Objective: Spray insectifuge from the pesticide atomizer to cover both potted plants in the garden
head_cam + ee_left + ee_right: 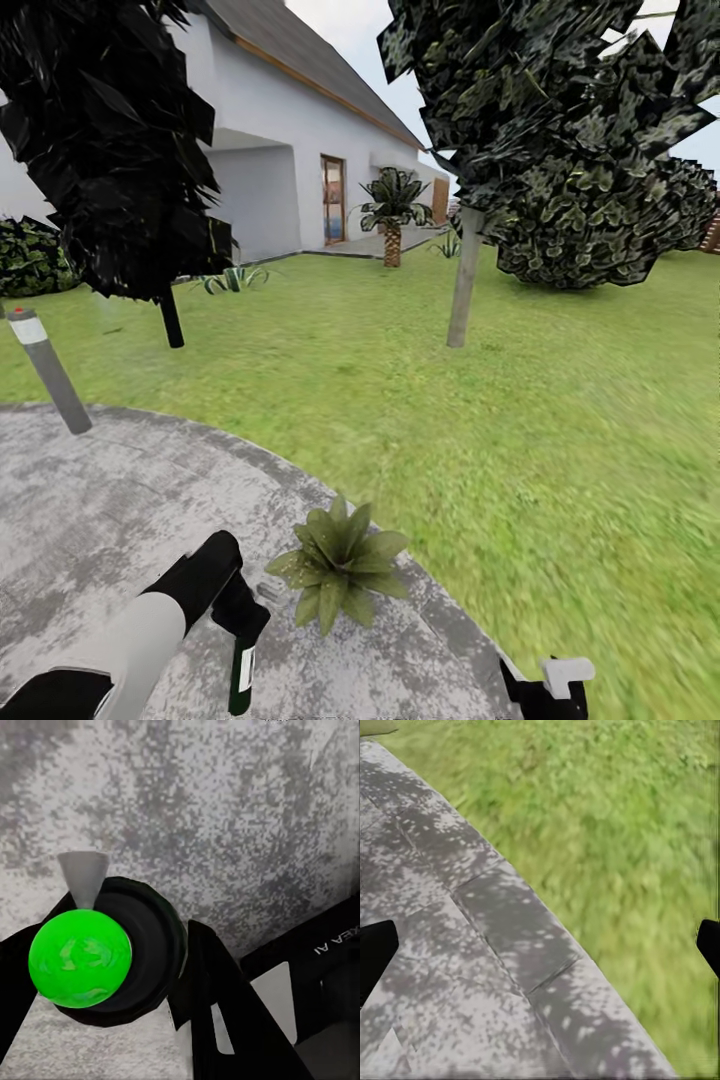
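- The pick-up looks done: the left claw is closed around the pesticide atomizer, whose green and white stem hangs below the fingers at the near left of the round stone patio.
- In the left wrist view the atomizer's bright green top and pale grey nozzle sit clamped between the dark fingers, over bare stone.
- The right claw holds nothing; its two tips stand wide apart above the patio edge where it meets the lawn.
- Spraying, as I judge it, has begun: pale droplets show on the near plant's leaves, on the side facing the nozzle.
- Count of potted plants in sight: one, the speckled rosette just right of the left claw, near the patio rim; its pot is hidden by the leaves. The second is yet to be found.
- Other counts: one atomizer, one grey bollard lamp at the far left of the patio, two trees on the lawn, one palm by the house.
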